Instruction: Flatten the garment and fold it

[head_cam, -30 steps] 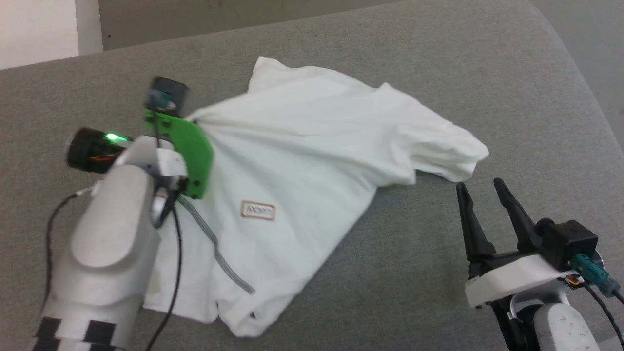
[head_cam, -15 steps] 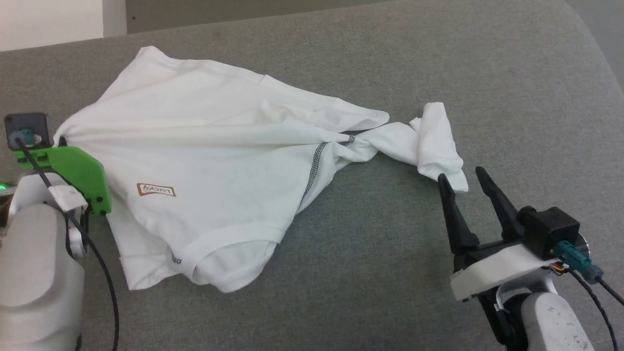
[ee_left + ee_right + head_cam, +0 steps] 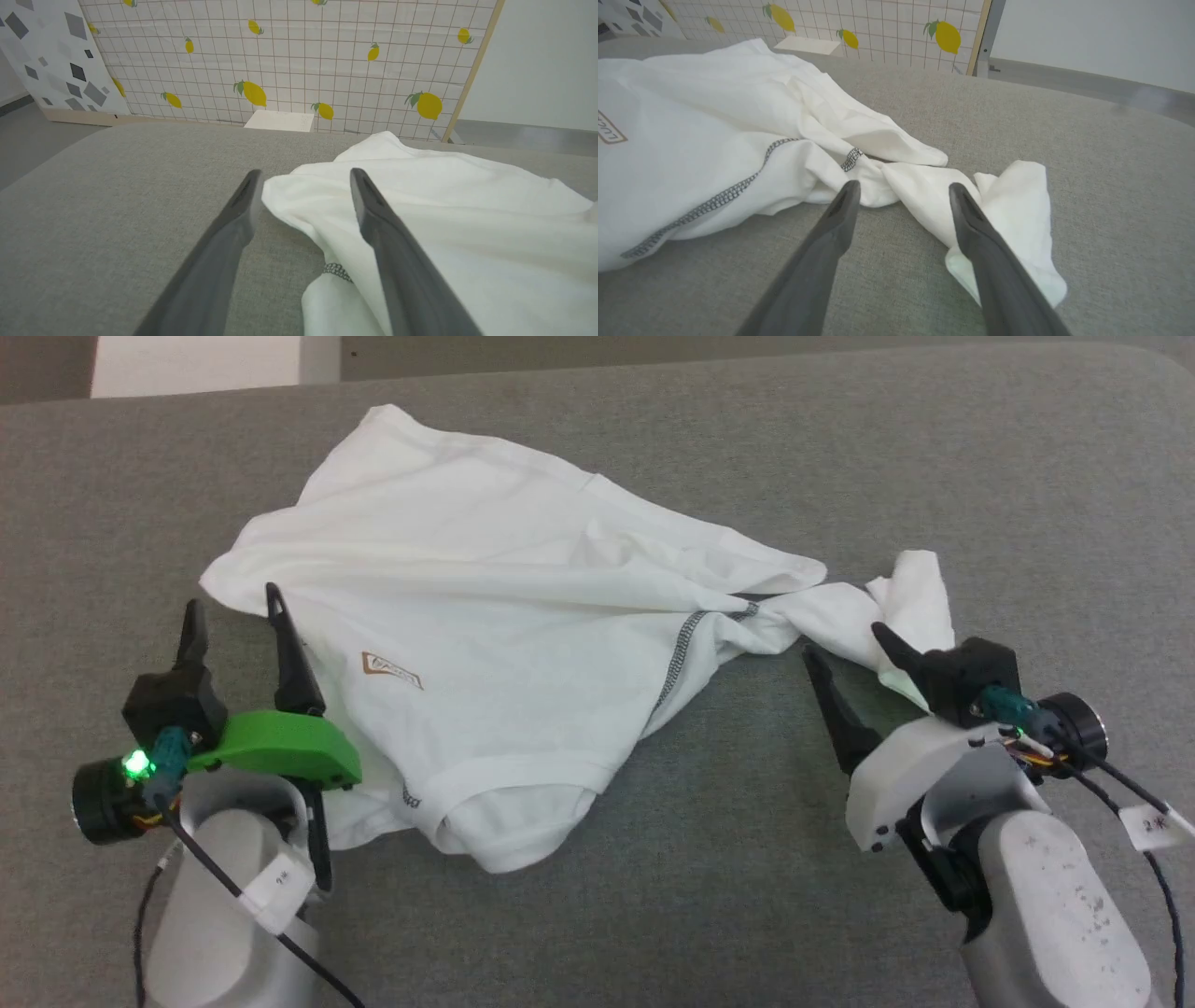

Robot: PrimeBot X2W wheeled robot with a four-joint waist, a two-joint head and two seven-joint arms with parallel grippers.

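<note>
Grey padded surface (image 3: 747,896), lemon-print panel (image 3: 289,56), white box (image 3: 279,121)

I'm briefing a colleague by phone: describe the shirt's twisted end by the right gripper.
On the grey cushion lies a crumpled white T-shirt. Toward the right gripper its cloth narrows into a twisted rope, then flares into a small loose flap. Unlike the broad body, it carries no tan patch.

There are one white garment (image 3: 523,616) with one tan patch (image 3: 392,670), two grippers, namely the left gripper (image 3: 233,602) and the right gripper (image 3: 842,642), each with two dark fingers (image 3: 219,252), one grey surface (image 3: 747,859) and one white box (image 3: 279,121).
</note>
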